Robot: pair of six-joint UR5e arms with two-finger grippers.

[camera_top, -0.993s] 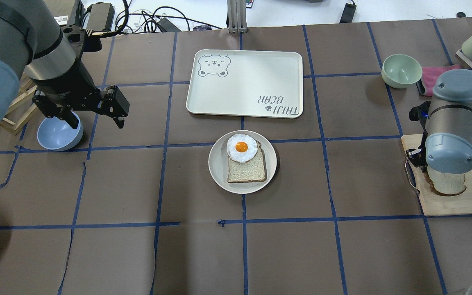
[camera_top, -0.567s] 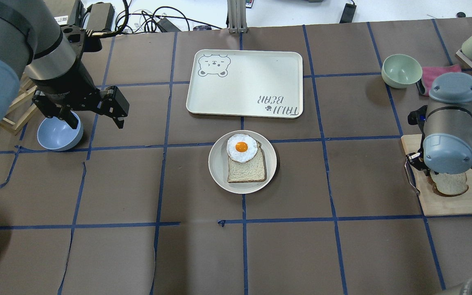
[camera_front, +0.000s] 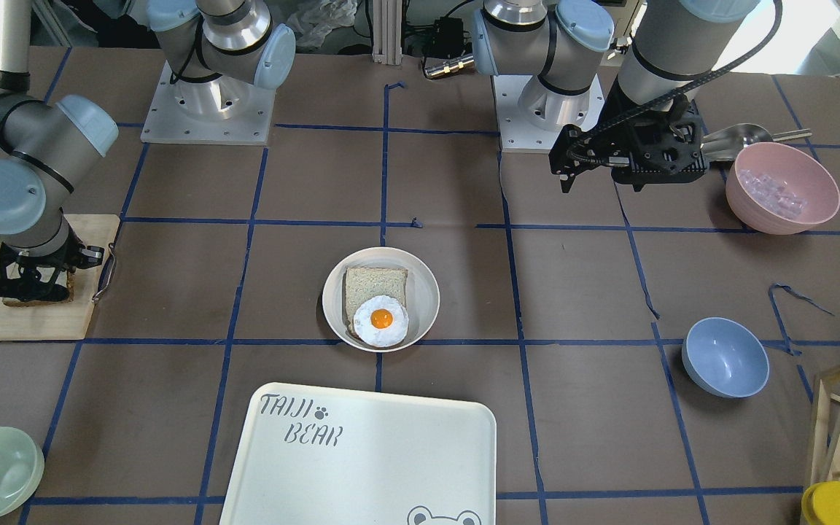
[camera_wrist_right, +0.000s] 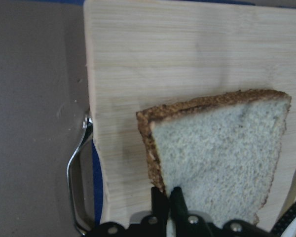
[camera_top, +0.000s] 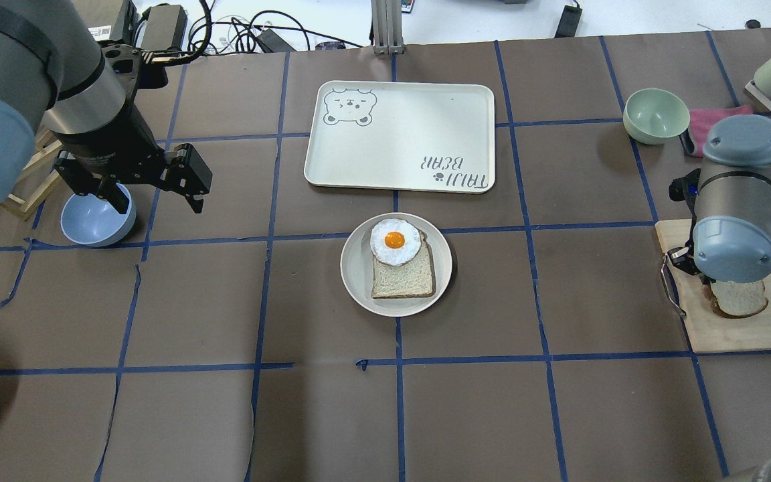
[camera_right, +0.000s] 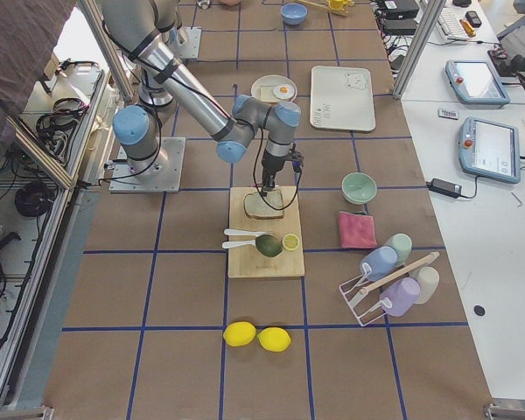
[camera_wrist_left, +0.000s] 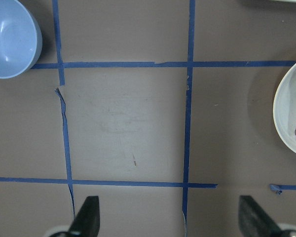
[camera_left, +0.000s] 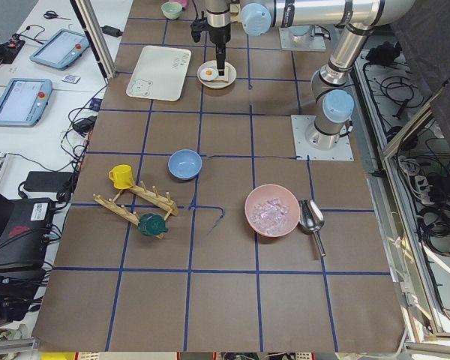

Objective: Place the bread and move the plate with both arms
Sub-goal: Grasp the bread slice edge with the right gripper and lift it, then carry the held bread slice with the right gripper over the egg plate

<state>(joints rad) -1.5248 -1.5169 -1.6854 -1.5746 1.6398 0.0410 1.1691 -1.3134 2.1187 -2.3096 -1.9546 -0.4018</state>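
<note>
Because the bread (camera_wrist_right: 222, 148) is pinched only at one crust corner by the right tool (camera_wrist_right: 168, 197), at the right edge of the surface (camera_top: 559, 415), it could be bent or dropped before the mid-surface plate (camera_top: 359, 281) is reached; the left tool (camera_wrist_left: 168, 215) is spread near the left edge.

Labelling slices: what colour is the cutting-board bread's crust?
The bread has dark brown crust; right wrist view shows best.

Plate (camera_top: 357, 269) mid-table, tray (camera_top: 412, 127) beyond it, bread (camera_top: 740, 298) on cutting board (camera_top: 740, 333) at right edge.
</note>
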